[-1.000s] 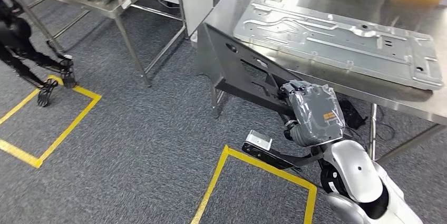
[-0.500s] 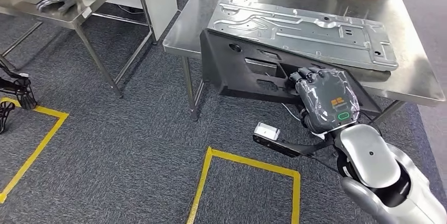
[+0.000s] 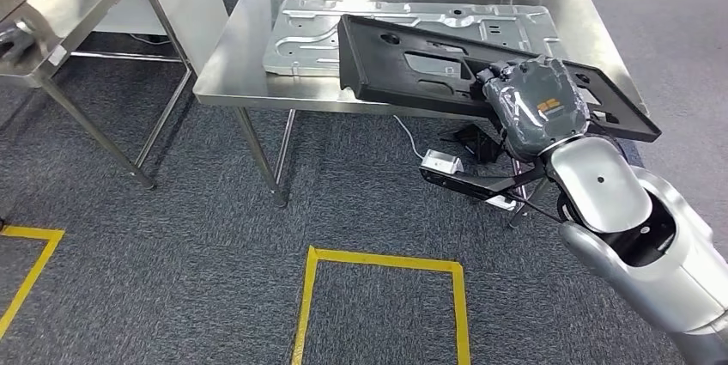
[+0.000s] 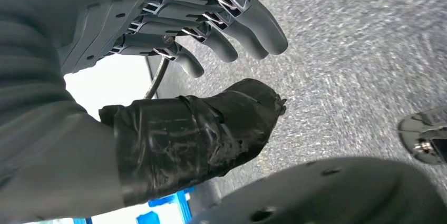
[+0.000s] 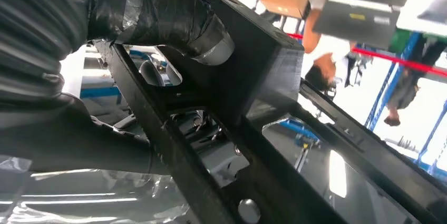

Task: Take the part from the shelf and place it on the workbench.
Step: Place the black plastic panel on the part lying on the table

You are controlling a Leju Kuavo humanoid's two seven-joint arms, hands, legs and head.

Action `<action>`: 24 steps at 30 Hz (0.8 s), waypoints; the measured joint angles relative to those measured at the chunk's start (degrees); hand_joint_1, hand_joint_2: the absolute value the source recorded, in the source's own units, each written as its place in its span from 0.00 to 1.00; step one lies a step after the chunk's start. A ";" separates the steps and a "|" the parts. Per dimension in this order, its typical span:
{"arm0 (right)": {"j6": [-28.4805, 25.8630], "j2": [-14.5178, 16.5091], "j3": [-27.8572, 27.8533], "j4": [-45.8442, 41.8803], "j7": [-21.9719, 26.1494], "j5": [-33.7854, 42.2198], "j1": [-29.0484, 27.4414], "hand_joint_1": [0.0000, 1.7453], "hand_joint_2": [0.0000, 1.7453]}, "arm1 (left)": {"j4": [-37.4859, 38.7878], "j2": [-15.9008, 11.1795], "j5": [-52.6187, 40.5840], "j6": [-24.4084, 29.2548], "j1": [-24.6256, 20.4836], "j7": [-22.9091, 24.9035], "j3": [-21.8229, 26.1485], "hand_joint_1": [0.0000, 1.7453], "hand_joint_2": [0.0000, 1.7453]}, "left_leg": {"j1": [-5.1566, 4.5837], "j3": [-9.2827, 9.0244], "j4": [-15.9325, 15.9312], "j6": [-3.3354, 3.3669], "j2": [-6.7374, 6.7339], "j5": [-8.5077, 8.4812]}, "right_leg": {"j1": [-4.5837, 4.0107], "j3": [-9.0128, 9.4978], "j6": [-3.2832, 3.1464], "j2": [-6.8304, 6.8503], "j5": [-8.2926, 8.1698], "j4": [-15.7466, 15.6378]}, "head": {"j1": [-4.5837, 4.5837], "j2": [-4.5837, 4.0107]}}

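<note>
A long black plastic panel hangs tilted over the front edge of the steel workbench. My right hand grips it near its middle, and its far end lies above the silver stamped metal plate on the bench. In the right wrist view the hand's taped thumb presses on the black panel. My left hand hangs over grey carpet with its fingers apart and nothing in it.
A second steel table stands at the left with parts on it. Yellow floor tape marks a box on the carpet in front of the bench. A cable and a dark bracket lie under the bench. A person stands beyond it.
The whole view has swung toward the workbench as I turned. The black panel in my right hand has risen a little.
</note>
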State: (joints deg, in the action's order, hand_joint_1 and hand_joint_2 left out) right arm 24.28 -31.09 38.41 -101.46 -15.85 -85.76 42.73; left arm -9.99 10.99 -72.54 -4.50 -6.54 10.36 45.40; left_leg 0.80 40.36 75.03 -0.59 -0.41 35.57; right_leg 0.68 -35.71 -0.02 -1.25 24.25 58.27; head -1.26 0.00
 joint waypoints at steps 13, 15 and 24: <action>-3.94 -0.23 3.97 10.34 1.15 1.94 3.45 1.00 1.00 | 0.00 -0.30 0.02 3.46 -0.15 -3.21 -0.02 0.00 1.00 | -0.01 -5.78 -17.02 2.81 0.82 -10.37 | 0.04 -3.11 2.70 0.17 4.72 7.37 | -0.36 0.00; -3.59 -0.21 4.42 11.37 0.92 2.00 2.85 1.00 1.00 | 0.00 -0.37 0.05 4.20 -0.14 -3.54 -0.02 0.00 1.00 | 0.04 -5.81 -17.03 2.85 0.62 -10.30 | 0.45 -6.99 3.29 0.81 7.61 14.96 | -0.43 0.00; -3.59 -0.03 5.47 13.75 0.43 1.86 -0.07 1.00 1.00 | 0.00 -0.86 0.71 4.49 -0.12 -3.59 0.00 0.00 1.00 | -0.14 -5.98 -16.16 0.82 0.16 -8.90 | 0.94 -0.76 2.60 1.69 0.10 0.62 | -0.20 0.00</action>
State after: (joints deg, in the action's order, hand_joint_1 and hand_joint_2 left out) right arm 20.69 -31.12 43.88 -87.71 -15.42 -83.90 42.66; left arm -9.99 10.13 -71.83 -0.02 -6.65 6.78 45.40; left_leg 0.66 34.38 58.87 0.24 -0.25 26.67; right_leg 1.61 -36.46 2.58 0.44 24.35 58.89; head -1.46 0.00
